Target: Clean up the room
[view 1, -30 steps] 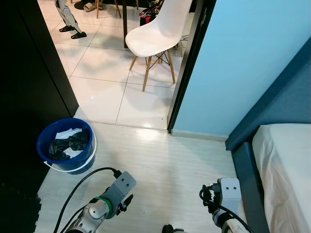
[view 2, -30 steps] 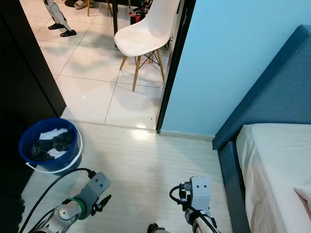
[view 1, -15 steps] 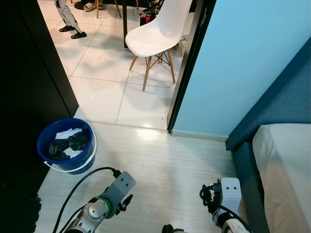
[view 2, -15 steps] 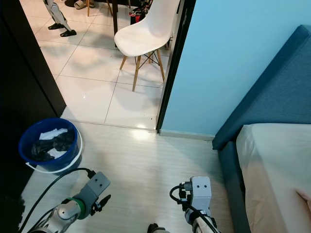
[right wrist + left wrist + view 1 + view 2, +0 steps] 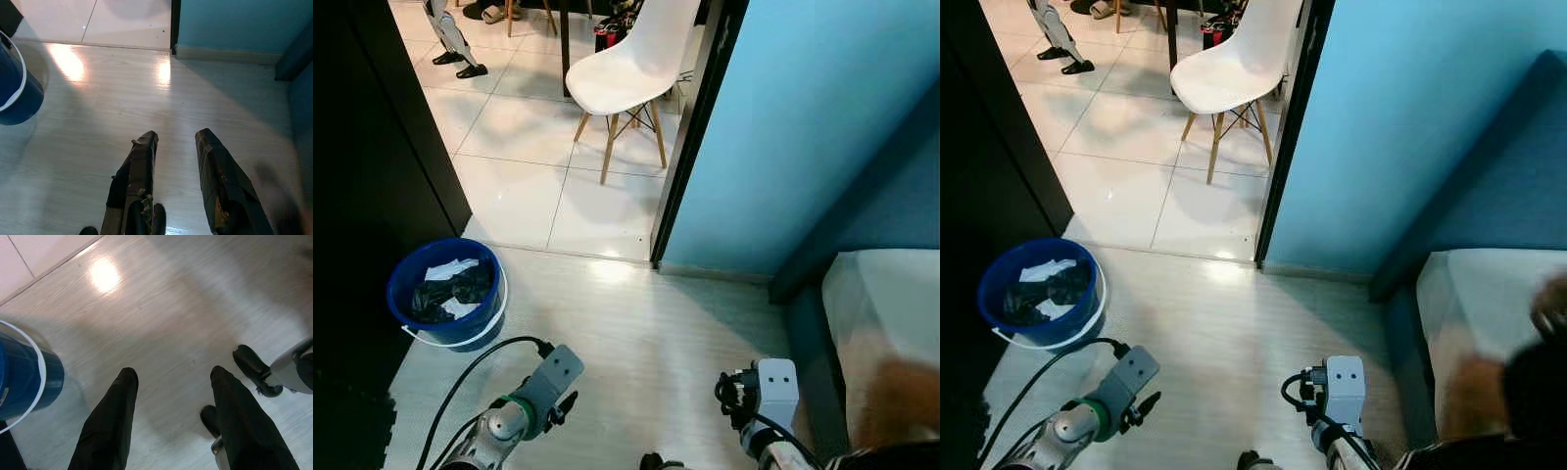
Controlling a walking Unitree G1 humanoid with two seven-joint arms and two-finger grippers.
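Note:
A blue bucket point(image 5: 445, 294) with black and white rubbish inside stands on the pale wood floor at my left, against a dark cabinet. The bucket's wall point(image 5: 24, 377) appears in the left wrist view, and its edge point(image 5: 14, 88) in the right wrist view. My left arm point(image 5: 543, 387) and right arm point(image 5: 769, 387) hang low in front of me. The left gripper point(image 5: 171, 377) is open over bare floor, holding nothing. The right gripper point(image 5: 177, 136) is open too, also over bare floor with nothing between its fingers.
A black door frame point(image 5: 690, 137) leads to a tiled room with a white chair point(image 5: 626, 69). A light blue wall and a bed point(image 5: 871, 284) with a dark blue frame are on my right. A blurred person point(image 5: 1518, 392) leans in over the bed at lower right.
A blurred person has come into view at the lower right, over the bed. Both arms and the bucket stay where they were.

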